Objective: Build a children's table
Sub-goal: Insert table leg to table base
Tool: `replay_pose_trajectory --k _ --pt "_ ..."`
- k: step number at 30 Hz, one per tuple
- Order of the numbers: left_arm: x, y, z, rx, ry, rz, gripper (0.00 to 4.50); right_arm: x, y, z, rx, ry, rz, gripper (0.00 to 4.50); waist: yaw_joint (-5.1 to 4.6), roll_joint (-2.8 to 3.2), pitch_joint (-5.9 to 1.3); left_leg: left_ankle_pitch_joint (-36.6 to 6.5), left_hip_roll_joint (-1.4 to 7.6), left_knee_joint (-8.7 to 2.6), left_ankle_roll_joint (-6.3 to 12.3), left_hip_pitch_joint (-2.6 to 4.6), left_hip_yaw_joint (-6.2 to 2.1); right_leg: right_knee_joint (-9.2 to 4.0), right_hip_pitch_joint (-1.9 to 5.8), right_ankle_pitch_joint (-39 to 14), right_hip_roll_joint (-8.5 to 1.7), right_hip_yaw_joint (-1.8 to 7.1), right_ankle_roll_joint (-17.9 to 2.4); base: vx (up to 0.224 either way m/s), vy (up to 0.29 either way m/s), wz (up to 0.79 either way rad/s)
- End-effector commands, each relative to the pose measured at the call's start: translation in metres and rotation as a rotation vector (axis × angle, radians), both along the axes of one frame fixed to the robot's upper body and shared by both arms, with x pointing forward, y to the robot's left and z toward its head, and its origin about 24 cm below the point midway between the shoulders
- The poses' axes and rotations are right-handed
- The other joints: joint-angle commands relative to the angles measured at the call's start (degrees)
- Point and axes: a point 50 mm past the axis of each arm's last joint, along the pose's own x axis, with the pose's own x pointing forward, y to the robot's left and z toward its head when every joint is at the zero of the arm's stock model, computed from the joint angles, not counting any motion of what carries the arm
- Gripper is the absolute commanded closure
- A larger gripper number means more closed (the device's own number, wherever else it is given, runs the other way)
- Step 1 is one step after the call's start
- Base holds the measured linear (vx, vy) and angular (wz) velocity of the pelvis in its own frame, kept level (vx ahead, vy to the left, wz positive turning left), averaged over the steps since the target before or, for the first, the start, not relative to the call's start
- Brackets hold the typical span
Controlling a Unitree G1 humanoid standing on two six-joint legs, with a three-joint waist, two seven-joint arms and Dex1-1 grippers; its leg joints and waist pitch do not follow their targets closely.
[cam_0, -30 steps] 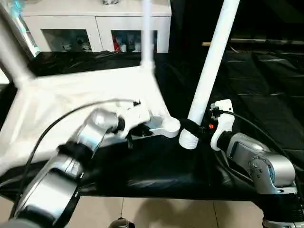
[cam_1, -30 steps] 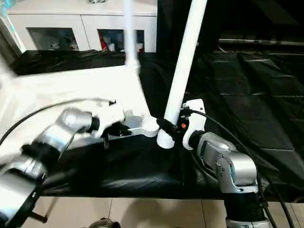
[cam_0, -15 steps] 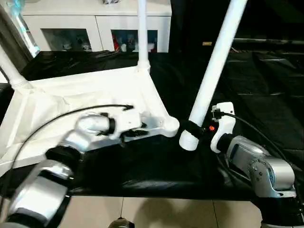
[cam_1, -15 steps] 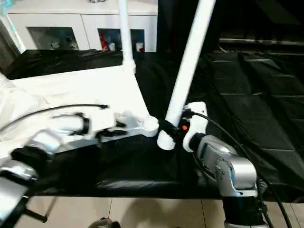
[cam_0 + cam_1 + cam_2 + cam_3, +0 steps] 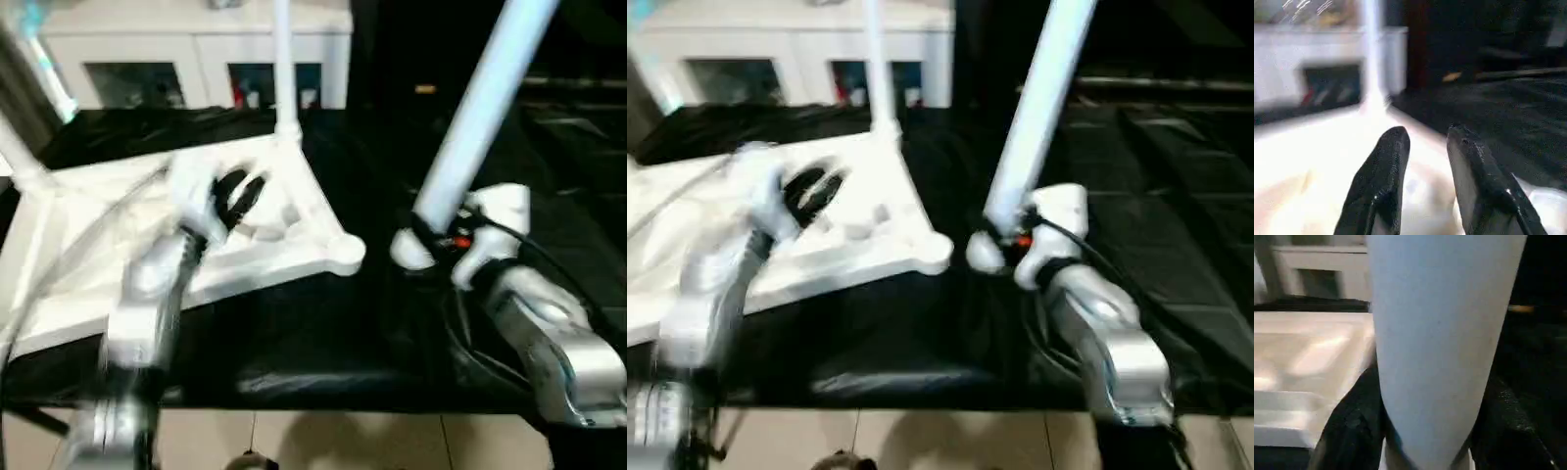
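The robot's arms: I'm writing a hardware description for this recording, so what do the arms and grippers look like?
Both forearms are rounded silver metal. The right gripper has a white housing with a small red-orange light, and a black cable loops from it along the forearm. The left gripper has two thick matte black fingers with blunt rounded tips on a white wrist, also trailing a thin dark cable.

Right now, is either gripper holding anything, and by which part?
The right gripper holds a white table leg near its lower flared end, fingers on either side of the tube. The left gripper holds nothing; its fingers stand apart above the tabletop.
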Motion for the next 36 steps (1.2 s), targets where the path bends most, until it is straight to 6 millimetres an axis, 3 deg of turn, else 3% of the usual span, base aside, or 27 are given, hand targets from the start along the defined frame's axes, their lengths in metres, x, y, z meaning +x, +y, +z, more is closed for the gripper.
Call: replay_pose_trajectory --k 1,2,3,4,6,8,9,13,14,15,16,17,18,19,20,21,22,23,24,26,30,31,32,33,34,35,36 --pt "-0.008 0.003 0.012 0.067 -0.071 0.114 2.92 -0.005 0.001 -0.003 0.025 0.040 -0.026 2.61 -0.18 -2.08 -3.66 -18.24 2.00 -4.30 -0.35 0.82 -1.64 -5.76 1.99 -25.54 -2.86 2.35 -4.48 0.000 0.000 0.00" --pt "-0.010 0.003 0.012 0.076 -0.073 0.126 2.92 -0.006 0.001 -0.004 0.030 0.052 -0.025 2.61 -0.08 -1.52 -3.58 -18.50 2.28 -4.49 -0.40 0.95 -1.83 -5.85 1.95 -25.89 -2.99 2.44 -4.03 0.000 0.000 0.00" --pt "-0.015 0.000 0.011 0.094 -0.071 0.143 2.92 -0.008 0.001 -0.010 0.039 0.076 -0.032 2.61 0.01 -2.18 -3.23 -19.34 2.45 -4.63 -0.27 1.09 -1.94 -6.06 1.44 -27.62 -3.14 2.46 -3.34 0.000 0.000 0.00" --pt "-0.022 -0.003 0.012 0.088 -0.066 0.145 2.92 -0.009 0.003 -0.016 0.026 0.078 -0.027 2.61 -0.17 -2.00 -3.12 -20.46 2.46 -4.70 -0.66 1.26 -1.96 -6.30 1.28 -28.35 -3.12 2.46 -3.22 0.000 0.000 0.00" --pt "-0.033 -0.007 0.016 0.060 -0.072 0.144 2.92 -0.008 0.007 -0.023 0.000 0.063 -0.025 2.61 -0.61 -3.37 -2.68 -22.85 2.56 -4.96 -1.49 1.07 -2.09 -6.38 1.03 -29.12 -3.20 2.34 -2.55 0.000 0.000 0.00" --pt "-0.036 -0.007 0.016 0.053 -0.067 0.146 2.92 -0.007 0.007 -0.024 -0.008 0.051 -0.033 2.61 -0.84 -3.40 -2.68 -24.39 2.40 -4.88 -1.90 1.42 -2.11 -6.55 0.69 -29.53 -3.03 2.39 -2.06 0.000 0.000 0.00" --pt "-0.037 -0.007 0.017 0.076 -0.067 0.152 2.92 -0.007 0.006 -0.024 -0.015 0.044 -0.042 2.61 -1.04 -4.30 -2.54 -24.42 2.30 -4.96 -1.85 1.21 -2.02 -6.66 0.77 -29.18 -2.88 2.41 -1.47 0.000 0.000 0.00" --pt "-0.038 -0.009 0.015 0.110 -0.032 0.193 2.92 -0.005 0.006 -0.025 -0.052 0.036 -0.035 2.61 -0.98 -4.06 -2.57 -24.20 2.47 -5.12 -2.84 1.57 -2.30 -6.30 0.79 -25.83 -2.43 2.41 -1.00 0.000 0.000 0.00" --pt "-0.035 -0.010 0.014 0.110 -0.027 0.194 2.92 -0.006 0.007 -0.025 -0.057 0.042 -0.039 2.61 -0.81 -3.67 -2.57 -24.09 2.22 -5.97 -2.27 0.03 -3.74 -5.19 2.26 -23.38 -2.67 1.03 -1.91 0.000 0.000 0.00" --pt "-0.035 -0.010 0.014 0.111 -0.027 0.194 2.92 -0.006 0.008 -0.025 -0.058 0.043 -0.039 2.61 -1.51 -2.87 -2.86 -25.77 3.04 -6.76 -2.23 -0.45 -5.83 -4.63 2.98 -16.39 -1.89 -0.39 -2.88 0.000 0.000 0.00" --pt "-0.034 -0.011 0.015 0.102 -0.032 0.192 2.92 -0.007 0.010 -0.025 -0.056 0.045 -0.041 2.61 -1.40 -1.99 -3.19 -26.62 3.33 -6.77 -2.28 -0.39 -7.47 -3.94 3.36 -11.57 -1.78 -1.19 -4.28 0.011 -0.024 0.42" --pt "-0.032 -0.011 0.014 0.092 -0.016 0.205 2.92 -0.009 0.010 -0.024 -0.036 0.043 -0.049 2.61 -2.75 -0.61 -2.85 -29.66 4.97 -7.74 -1.84 -0.17 -10.55 -2.34 3.27 -5.99 -0.55 -1.94 -6.53 0.011 -0.024 0.42" --pt "-0.032 -0.011 0.014 0.090 -0.009 0.210 2.92 -0.009 0.011 -0.024 -0.030 0.041 -0.052 2.61 -3.32 -0.40 -2.64 -33.44 4.82 -7.84 -0.15 -0.07 -12.06 -1.42 3.23 -5.68 -0.73 -1.92 -8.72 0.013 -0.053 0.53" --pt "-0.031 -0.012 0.016 0.070 -0.003 0.197 2.92 -0.011 0.012 -0.024 -0.014 0.037 -0.053 2.61 -4.29 -0.11 -2.85 -33.48 7.07 -7.03 0.25 2.37 -10.60 -2.01 1.88 -6.40 -0.90 -0.67 -10.77 0.027 -0.102 0.45" --pt "-0.030 -0.013 0.017 0.066 -0.004 0.192 2.92 -0.011 0.012 -0.024 -0.013 0.036 -0.053 2.61 -4.27 -0.90 -2.69 -31.48 6.97 -6.55 1.50 2.15 -10.09 -2.04 2.18 -6.27 -1.51 -0.06 -11.74 0.027 -0.102 0.45" --pt "-0.030 -0.014 0.018 0.066 -0.002 0.175 2.92 -0.012 0.012 -0.024 -0.025 0.032 -0.044 2.61 -3.19 -1.43 -2.31 -27.02 3.27 -4.42 1.76 0.48 -6.25 -4.88 2.54 -7.14 -3.18 1.29 -13.82 0.044 -0.142 0.25" --pt "-0.028 -0.014 0.019 0.099 -0.003 0.161 2.92 -0.013 0.014 -0.026 -0.022 0.035 -0.028 2.61 -1.57 -2.74 -2.28 -17.53 -0.20 -2.23 1.00 -0.69 -3.46 -6.54 3.87 -16.48 -5.23 1.80 -9.96 0.027 -0.134 0.04" --pt "-0.028 -0.014 0.020 0.100 -0.007 0.145 2.92 -0.014 0.015 -0.026 -0.016 0.038 -0.025 2.61 -0.73 -2.90 -2.40 -13.18 0.04 -2.20 0.82 -0.79 -3.42 -6.95 4.24 -21.28 -6.06 2.22 -6.73 0.027 -0.134 0.04" --pt "-0.028 -0.014 0.020 0.098 -0.010 0.133 2.92 -0.014 0.015 -0.027 -0.013 0.040 -0.024 2.61 0.12 -3.17 -2.58 -8.07 0.52 -2.85 1.00 -1.01 -3.35 -6.94 4.24 -25.45 -5.48 2.35 -2.24 0.004 -0.108 -0.07" --pt "-0.028 -0.011 0.019 0.095 -0.005 0.141 2.92 -0.015 0.018 -0.028 -0.012 0.041 -0.011 2.61 0.38 -2.30 -3.03 -5.93 1.09 -3.62 -0.22 -0.92 -3.45 -6.34 4.18 -22.85 -3.77 1.45 -0.45 0.003 -0.076 -0.08" --pt "-0.028 -0.009 0.020 0.097 0.001 0.139 2.92 -0.015 0.025 -0.031 -0.033 0.058 0.061 2.61 -0.58 -1.04 -2.37 -26.52 1.70 -5.02 -1.68 2.66 -3.73 -7.47 4.32 -35.34 -1.95 0.09 -1.48 0.000 0.000 0.00" --pt "-0.028 -0.009 0.022 0.102 0.000 0.139 2.92 -0.014 0.027 -0.032 -0.047 0.062 0.077 2.61 -0.59 -0.78 -1.54 -30.88 0.33 -6.41 0.76 -2.51 -5.59 -6.63 8.27 -41.41 -3.08 -3.33 0.20 0.030 0.054 0.12" --pt "-0.028 -0.009 0.022 0.103 -0.001 0.139 2.92 -0.013 0.028 -0.032 -0.044 0.060 0.079 2.61 -0.21 -0.11 -1.93 -34.62 0.14 -6.02 0.85 -1.15 -5.69 -7.01 8.32 -43.46 -3.44 -3.44 -0.08 0.030 0.054 0.12" --pt "-0.028 -0.009 0.023 0.105 -0.003 0.136 2.92 -0.011 0.029 -0.032 -0.031 0.055 0.071 2.61 -1.15 -0.99 -1.70 -33.80 -0.54 -4.55 2.16 -1.60 -5.98 -7.87 9.35 -46.24 -4.72 -3.79 -1.61 0.044 0.067 0.37" --pt "-0.029 -0.009 0.024 0.103 -0.003 0.132 2.92 -0.010 0.029 -0.031 -0.003 0.058 0.062 2.61 -1.04 -1.12 -1.37 -30.47 -0.71 -3.24 2.86 -0.88 -5.53 -9.75 9.62 -48.73 -6.19 -4.41 -3.10 0.062 0.063 0.51" --pt "-0.029 -0.009 0.024 0.103 -0.001 0.129 2.92 -0.009 0.030 -0.032 0.018 0.064 0.058 2.61 -2.01 -0.29 -1.73 -31.52 0.91 -2.85 0.72 4.33 -4.89 -10.04 6.05 -47.39 -4.11 -3.02 -3.92 0.062 0.063 0.51" --pt "-0.030 -0.008 0.023 0.106 0.000 0.128 2.92 -0.008 0.030 -0.032 0.011 0.061 0.061 2.61 -2.33 -0.58 -0.85 -37.05 1.68 -4.15 -1.65 5.36 -5.66 -9.19 5.82 -42.00 -1.90 -4.02 -4.92 0.030 0.054 0.31"
